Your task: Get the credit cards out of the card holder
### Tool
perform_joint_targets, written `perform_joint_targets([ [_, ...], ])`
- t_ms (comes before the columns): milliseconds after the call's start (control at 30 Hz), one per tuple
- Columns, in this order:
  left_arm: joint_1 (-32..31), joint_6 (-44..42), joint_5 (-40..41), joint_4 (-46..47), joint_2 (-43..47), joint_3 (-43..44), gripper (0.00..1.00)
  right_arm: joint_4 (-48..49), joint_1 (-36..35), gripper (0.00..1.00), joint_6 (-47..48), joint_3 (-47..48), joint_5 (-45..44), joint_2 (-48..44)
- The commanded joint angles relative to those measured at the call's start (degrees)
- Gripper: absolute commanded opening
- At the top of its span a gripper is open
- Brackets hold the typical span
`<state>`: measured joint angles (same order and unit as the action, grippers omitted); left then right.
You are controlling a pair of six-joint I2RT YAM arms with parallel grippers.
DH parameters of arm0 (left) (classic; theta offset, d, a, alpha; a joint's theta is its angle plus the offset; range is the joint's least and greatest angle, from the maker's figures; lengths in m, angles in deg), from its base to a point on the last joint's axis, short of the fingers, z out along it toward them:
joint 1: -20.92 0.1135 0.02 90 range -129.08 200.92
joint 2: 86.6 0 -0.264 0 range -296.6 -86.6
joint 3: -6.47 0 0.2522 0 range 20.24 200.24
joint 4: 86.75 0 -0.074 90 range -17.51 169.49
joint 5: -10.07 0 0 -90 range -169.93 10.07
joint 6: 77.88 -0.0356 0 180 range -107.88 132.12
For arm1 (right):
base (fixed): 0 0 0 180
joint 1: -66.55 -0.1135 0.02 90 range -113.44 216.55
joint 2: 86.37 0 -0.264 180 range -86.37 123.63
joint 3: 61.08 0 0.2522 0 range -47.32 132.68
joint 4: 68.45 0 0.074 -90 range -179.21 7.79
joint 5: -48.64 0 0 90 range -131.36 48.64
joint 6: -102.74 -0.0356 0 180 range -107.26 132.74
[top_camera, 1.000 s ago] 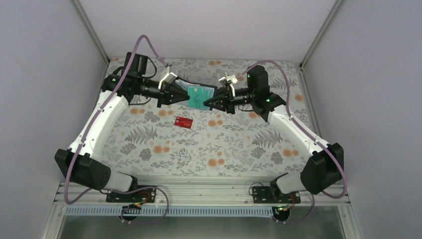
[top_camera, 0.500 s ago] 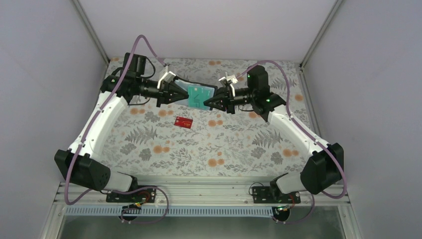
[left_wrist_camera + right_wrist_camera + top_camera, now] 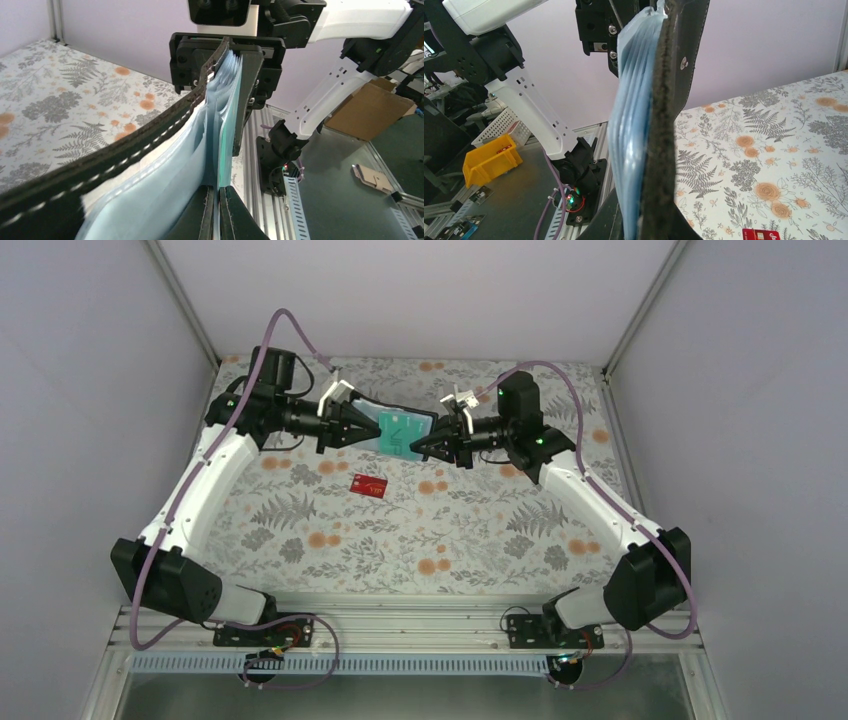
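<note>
Card holder (image 3: pixel 667 125) aloft, right hand (image 3: pixel 420 446) clamped on its end, left hand (image 3: pixel 371 433) pinching teal card (image 3: pixel 227 131) inside.

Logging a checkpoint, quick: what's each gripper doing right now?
Left gripper: shut on a teal card.
Right gripper: shut on the card holder.
</note>
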<state>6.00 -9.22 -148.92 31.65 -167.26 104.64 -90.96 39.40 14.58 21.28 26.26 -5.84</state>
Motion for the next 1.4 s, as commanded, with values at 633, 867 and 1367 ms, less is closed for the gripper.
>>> perform_joint_targets([
  [633, 2.19, -2.83, 5.07, 0.52, 0.69, -0.88, 0.02, 0.02, 3.7, 0.04, 0.37, 0.1, 1.45, -3.77],
  [867, 3.11, -2.09, 10.07, 1.22, 0.55, -0.81, 0.02, -0.53, 5.61, 0.04, 0.24, -0.82, 0.5, -4.83],
  [1367, 3.67, -7.38, 22.44, -1.4, -1.28, -0.44, 0.02, 5.88, 12.96, 0.04, -10.12, -4.83, -4.62, -4.92],
])
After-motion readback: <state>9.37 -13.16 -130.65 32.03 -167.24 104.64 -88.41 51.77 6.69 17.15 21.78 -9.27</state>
